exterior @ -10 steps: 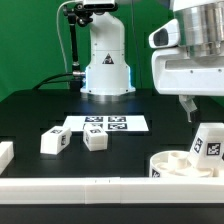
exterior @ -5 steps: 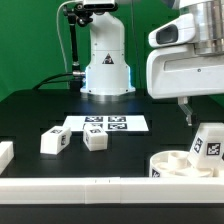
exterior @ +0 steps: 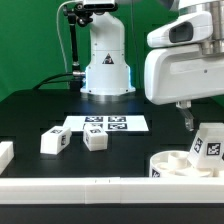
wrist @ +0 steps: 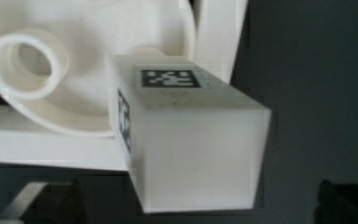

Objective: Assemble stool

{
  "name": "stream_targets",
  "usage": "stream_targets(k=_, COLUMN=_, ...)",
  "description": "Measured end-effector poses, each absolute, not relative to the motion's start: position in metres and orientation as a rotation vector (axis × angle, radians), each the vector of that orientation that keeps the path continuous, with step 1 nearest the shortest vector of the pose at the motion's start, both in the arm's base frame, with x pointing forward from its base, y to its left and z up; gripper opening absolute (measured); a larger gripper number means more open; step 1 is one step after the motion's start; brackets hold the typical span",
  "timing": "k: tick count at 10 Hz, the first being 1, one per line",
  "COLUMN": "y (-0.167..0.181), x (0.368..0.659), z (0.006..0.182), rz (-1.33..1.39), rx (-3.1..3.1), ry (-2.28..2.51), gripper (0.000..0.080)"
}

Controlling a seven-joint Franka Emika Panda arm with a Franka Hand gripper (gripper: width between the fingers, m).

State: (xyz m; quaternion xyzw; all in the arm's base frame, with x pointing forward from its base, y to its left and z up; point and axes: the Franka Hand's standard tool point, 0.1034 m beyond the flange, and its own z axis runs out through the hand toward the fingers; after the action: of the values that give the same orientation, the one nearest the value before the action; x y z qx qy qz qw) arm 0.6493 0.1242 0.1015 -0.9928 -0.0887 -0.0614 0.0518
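Stool seat disc (exterior: 178, 163) lies at the bench's (exterior: 30, 115) near edge, in the corner on the exterior view's right, close behind the long white border rail (exterior: 90, 186) that runs along that edge. One chunky white leg (exterior: 208, 142) stands upright at the disc's right side with a square tag facing the camera; whether it is seated in a socket cannot be told. The wrist view shows this leg from above, with tags on its side faces and a round socket (wrist: 30, 62) of the disc lying open beside it. The gripper (exterior: 186, 118) hangs just above the leg, a little to the exterior view's left, touching nothing. In the wrist view its dark fingertips (wrist: 30, 200) sit wide apart on either side of the leg, so the jaws are spread and empty. A second leg (exterior: 54, 141) and a third leg (exterior: 96, 140) lie loose near each other toward the bench's middle, just in front of the marker board (exterior: 105, 124). The arm's white base (exterior: 105, 65) stands at the far edge.
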Motion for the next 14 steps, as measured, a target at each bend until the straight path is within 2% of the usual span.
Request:
stream_targets(k=4, y=0.124, x=0.649, z=0.102, rz=-0.207, rx=-2.922, ry=-1.006, gripper=0.0648)
stream_targets(k=8, y=0.125, x=0.646, z=0.098, rz=-0.189, rx=-2.759, ry=-1.499, gripper=0.0648)
stream_targets(k=14, y=0.114, x=0.636, z=0.078, rz=-0.12, rx=-2.438, ry=-2.074, gripper=0.0648)
